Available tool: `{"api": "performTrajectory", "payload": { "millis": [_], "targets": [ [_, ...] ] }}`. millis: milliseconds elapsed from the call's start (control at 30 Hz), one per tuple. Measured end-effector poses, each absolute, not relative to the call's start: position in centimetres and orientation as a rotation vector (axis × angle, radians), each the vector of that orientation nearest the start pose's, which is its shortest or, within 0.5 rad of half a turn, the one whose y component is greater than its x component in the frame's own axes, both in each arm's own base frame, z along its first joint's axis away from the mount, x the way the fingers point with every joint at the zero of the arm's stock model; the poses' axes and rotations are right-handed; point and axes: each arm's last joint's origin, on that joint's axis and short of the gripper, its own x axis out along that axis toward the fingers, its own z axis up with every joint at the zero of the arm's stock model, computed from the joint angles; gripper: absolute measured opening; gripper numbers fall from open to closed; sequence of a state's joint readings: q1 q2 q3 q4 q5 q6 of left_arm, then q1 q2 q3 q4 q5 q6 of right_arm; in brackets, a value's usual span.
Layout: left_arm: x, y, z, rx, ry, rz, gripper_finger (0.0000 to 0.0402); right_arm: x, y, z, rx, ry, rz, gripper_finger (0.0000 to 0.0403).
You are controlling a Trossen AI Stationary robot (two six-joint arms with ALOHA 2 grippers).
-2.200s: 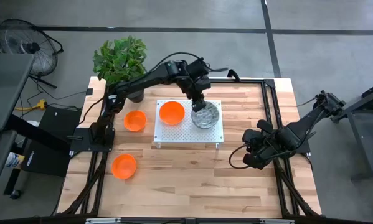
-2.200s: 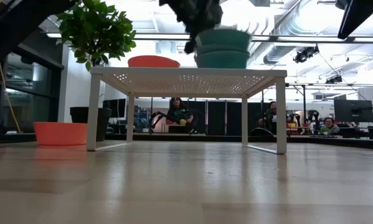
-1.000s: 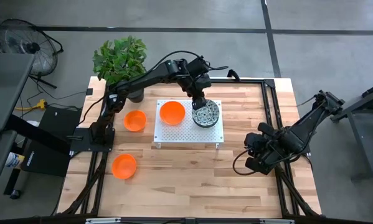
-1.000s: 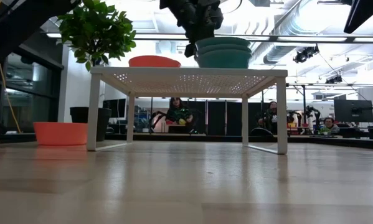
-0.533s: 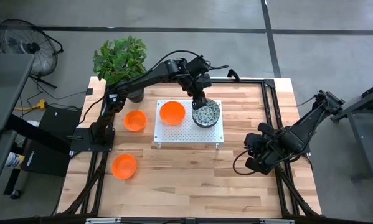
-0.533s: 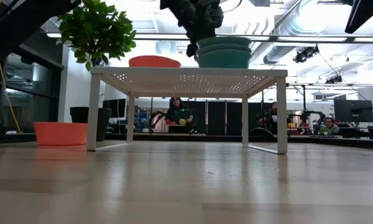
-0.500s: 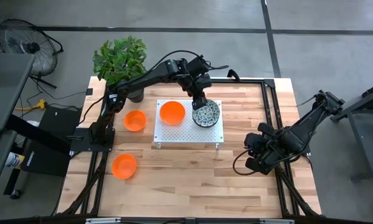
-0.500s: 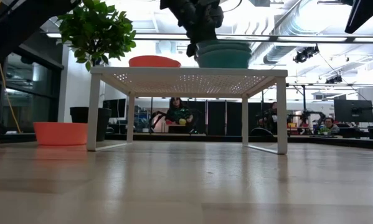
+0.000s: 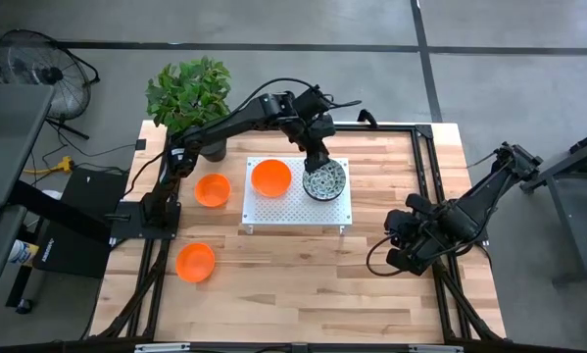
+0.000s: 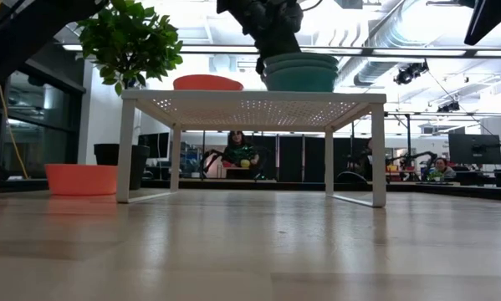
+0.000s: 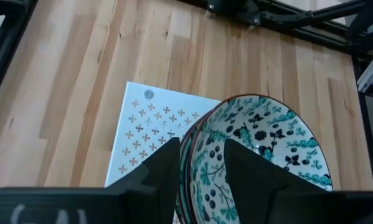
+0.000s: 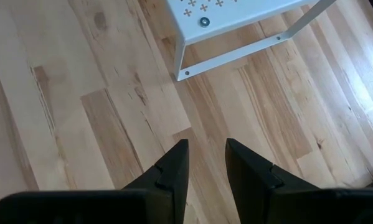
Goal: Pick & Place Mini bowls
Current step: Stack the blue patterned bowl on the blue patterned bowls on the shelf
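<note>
I see the left gripper [image 11: 195, 163], jaws narrowly apart, straddling the rim of the stacked white speckled bowls [image 9: 324, 180] on the white perforated metal stand [image 9: 283, 206], beside a plain orange bowl [image 9: 270, 178]

1. The wooden tabletop [image 9: 303, 284] carries a white perforated stand [image 9: 283, 209].
2. Two orange bowls [image 9: 212, 190] [image 9: 195, 262] sit directly on its wood, left of the stand.
3. A potted plant [image 9: 187, 93] stands at its far left corner.

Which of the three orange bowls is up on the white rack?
The orange bowl beside the speckled stack; the other two orange bowls sit on the table.
</note>
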State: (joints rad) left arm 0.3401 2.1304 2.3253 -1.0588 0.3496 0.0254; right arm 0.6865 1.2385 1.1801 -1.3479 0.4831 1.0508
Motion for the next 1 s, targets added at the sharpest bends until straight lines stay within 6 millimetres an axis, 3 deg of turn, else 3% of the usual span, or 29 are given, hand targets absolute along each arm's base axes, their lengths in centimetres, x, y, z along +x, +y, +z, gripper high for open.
{"api": "performTrajectory", "payload": {
  "millis": [467, 1000],
  "targets": [
    [42.5, 14.9, 36.0, -0.151, 0.836, 0.015, 0.0124, 16.1, 11.5, 30.7, 0.166, 1.068, -0.438, 0.0094],
    [39.8, 16.1, 38.2, 0.160, 0.849, -0.033, 0.0124, 16.1, 11.4, 30.7, 0.146, 1.050, -0.446, 0.0094]
  ]
}}
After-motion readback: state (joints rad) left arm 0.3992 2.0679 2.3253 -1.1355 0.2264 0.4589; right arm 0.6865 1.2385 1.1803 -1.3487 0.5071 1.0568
